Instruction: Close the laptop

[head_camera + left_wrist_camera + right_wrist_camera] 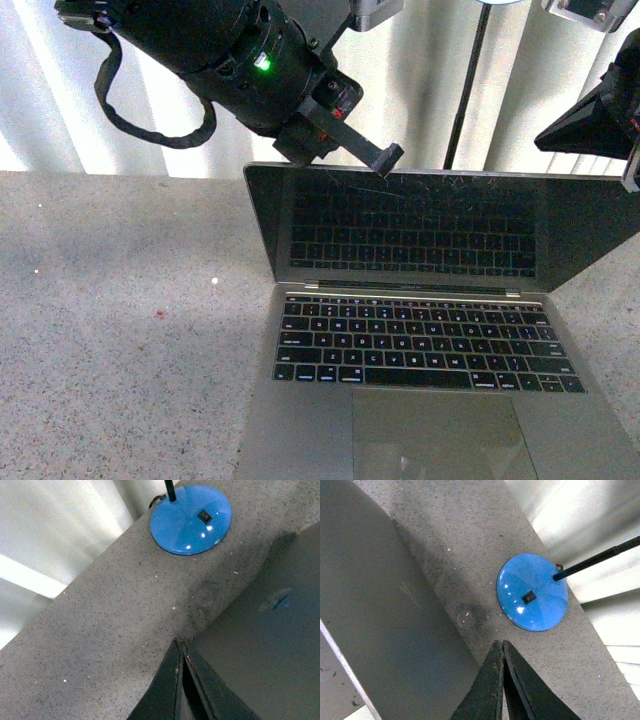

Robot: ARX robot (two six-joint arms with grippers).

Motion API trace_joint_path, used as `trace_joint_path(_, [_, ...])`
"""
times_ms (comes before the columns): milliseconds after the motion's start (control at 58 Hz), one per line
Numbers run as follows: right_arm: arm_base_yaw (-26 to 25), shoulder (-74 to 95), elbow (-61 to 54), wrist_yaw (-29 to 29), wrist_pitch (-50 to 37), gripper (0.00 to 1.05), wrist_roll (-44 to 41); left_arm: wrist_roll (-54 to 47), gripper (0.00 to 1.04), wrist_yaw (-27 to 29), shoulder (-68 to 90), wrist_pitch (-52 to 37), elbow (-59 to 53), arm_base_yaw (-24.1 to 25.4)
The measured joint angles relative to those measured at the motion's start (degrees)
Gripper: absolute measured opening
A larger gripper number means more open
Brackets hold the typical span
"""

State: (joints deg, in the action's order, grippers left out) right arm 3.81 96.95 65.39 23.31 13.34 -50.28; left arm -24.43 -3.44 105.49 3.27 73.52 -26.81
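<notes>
1. One laptop (420, 340) sits open on the speckled grey table (120, 330), on the near right side. Its dark, scratched screen stands leaning forward a little, and the black keys and trackpad face up.
2. Two arms are up, one at each far corner of the screen.
3. The left claw (383, 158) hangs at the top edge of the screen near its left corner. Its two fingers are pressed together with nothing between them. I cannot tell whether it touches the lid. One green light (263, 62) glows on that arm.
4. The right claw (503, 675) is behind the lid on the right. Its two fingers are likewise closed together and empty.
5. One round blue lamp base (532, 605) with one black pole (465, 90) stands on the table behind the laptop, apart from the lid.
</notes>
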Motion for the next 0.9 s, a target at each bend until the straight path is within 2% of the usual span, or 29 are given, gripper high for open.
trace_joint_path(897, [1.11, -2.23, -7.56, -1.44, 0.83, 0.03, -3.91, 1.62, 0.04, -1.33, -2.99, -2.4, -8.26, -1.68])
